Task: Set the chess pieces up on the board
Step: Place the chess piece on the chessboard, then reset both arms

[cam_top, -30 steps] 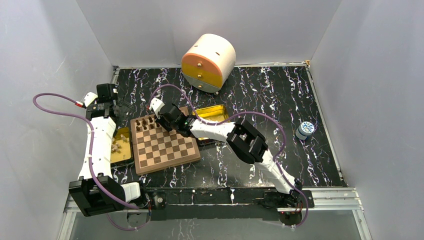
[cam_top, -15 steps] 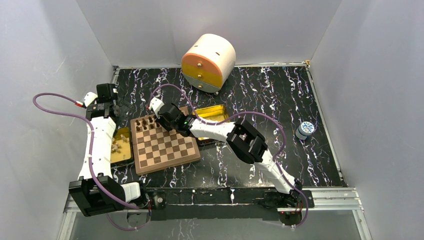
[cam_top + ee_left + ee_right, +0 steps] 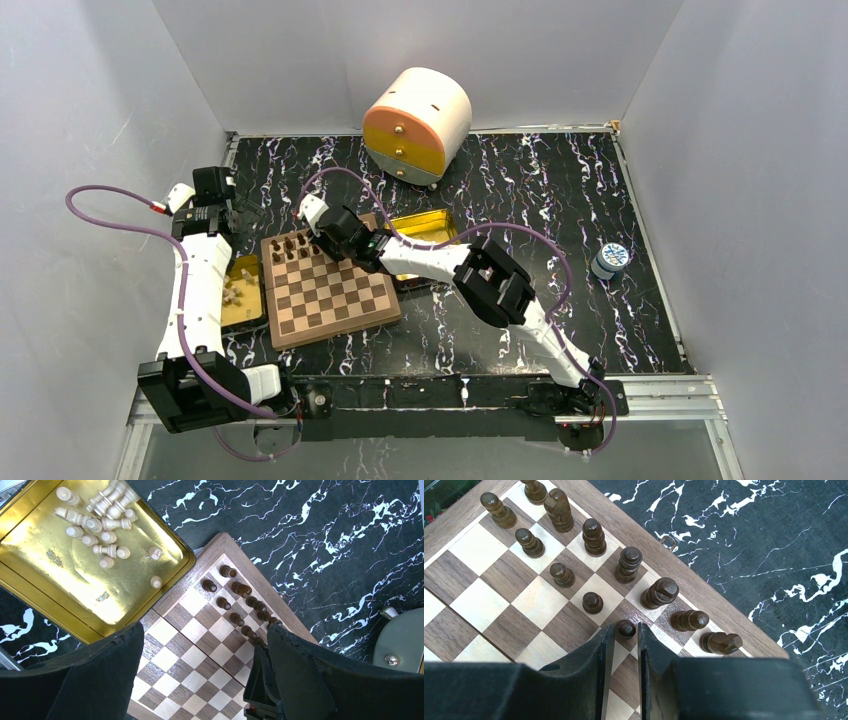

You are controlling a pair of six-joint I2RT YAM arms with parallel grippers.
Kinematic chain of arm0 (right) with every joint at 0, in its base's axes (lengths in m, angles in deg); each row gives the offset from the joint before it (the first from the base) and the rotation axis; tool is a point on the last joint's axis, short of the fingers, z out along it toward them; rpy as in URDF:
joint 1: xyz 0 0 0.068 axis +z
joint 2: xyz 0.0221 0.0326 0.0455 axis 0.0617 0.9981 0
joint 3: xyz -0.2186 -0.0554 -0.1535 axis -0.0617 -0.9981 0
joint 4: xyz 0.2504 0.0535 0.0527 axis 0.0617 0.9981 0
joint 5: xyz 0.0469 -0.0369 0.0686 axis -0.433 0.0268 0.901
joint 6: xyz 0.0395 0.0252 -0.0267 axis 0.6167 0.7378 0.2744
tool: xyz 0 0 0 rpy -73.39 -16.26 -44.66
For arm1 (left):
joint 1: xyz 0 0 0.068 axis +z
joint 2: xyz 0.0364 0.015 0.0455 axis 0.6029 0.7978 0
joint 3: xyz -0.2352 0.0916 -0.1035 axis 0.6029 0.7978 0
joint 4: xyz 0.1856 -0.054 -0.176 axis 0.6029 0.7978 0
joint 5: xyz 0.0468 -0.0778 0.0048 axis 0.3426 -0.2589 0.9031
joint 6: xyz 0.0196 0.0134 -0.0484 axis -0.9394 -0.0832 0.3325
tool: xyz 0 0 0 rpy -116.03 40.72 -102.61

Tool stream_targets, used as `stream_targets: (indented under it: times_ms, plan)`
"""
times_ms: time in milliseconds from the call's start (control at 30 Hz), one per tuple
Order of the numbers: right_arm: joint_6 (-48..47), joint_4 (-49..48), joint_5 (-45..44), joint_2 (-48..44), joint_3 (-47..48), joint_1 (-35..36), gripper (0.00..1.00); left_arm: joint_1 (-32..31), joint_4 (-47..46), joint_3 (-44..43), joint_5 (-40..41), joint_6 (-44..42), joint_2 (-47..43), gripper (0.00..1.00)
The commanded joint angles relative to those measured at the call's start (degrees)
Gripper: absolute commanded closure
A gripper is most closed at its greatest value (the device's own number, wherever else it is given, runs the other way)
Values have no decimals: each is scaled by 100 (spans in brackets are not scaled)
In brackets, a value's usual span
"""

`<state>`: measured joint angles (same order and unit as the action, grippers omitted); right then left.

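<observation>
We see the flat wooden checkered chessboard [image 3: 330,300] lying on the black white-veined marble bench [image 3: 520,190]. The tiny dark brown turned chess pieces [image 3: 594,537] stand clustered on the squares of its far-left corner. The right gripper [image 3: 623,634] hangs low over that corner, its fingers narrowly parted around one small dark pawn [image 3: 626,628] that stands on a dark square at their tips. The left gripper [image 3: 200,680] hovers spread wide and holding nothing, above the board's edge and the shiny gold rectangular tin [image 3: 35,585] of pale cream pieces [image 3: 100,520].
</observation>
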<state>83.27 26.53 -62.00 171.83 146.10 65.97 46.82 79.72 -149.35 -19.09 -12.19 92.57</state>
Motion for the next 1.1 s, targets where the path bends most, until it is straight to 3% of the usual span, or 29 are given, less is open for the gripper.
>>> stream_targets:
  times_ms: [0,433,667,800,867,900,1000,1067]
  plan:
    - [12,-114,-44,-16,350,12,68,28,24,-97,126,-41,-76,10]
    - [276,232,116,-1019,73,6,65,-48,-142,-376,-368,-585,36,11]
    - [1013,397,46,-2450,-1277,-44,62,-778,-476,-760,-509,-1925,83,11]
    - [1531,521,34,-3461,-2305,-159,57,-1241,-893,-566,-1248,-2600,-262,11]
    - [1813,640,-1,-4021,-2722,-172,49,-1488,-1217,-373,-1747,-2779,-462,11]
    - [1943,664,37,-4288,-2961,-170,40,-1638,-1388,-246,-1947,-2820,-565,10]
    - [2265,854,97,-5139,-3634,-166,3,-1982,-1799,155,-2310,-2712,-827,9]
    - [2512,1033,83,-5655,-4028,-178,1,-2063,-1968,395,-2505,-2673,-982,9]
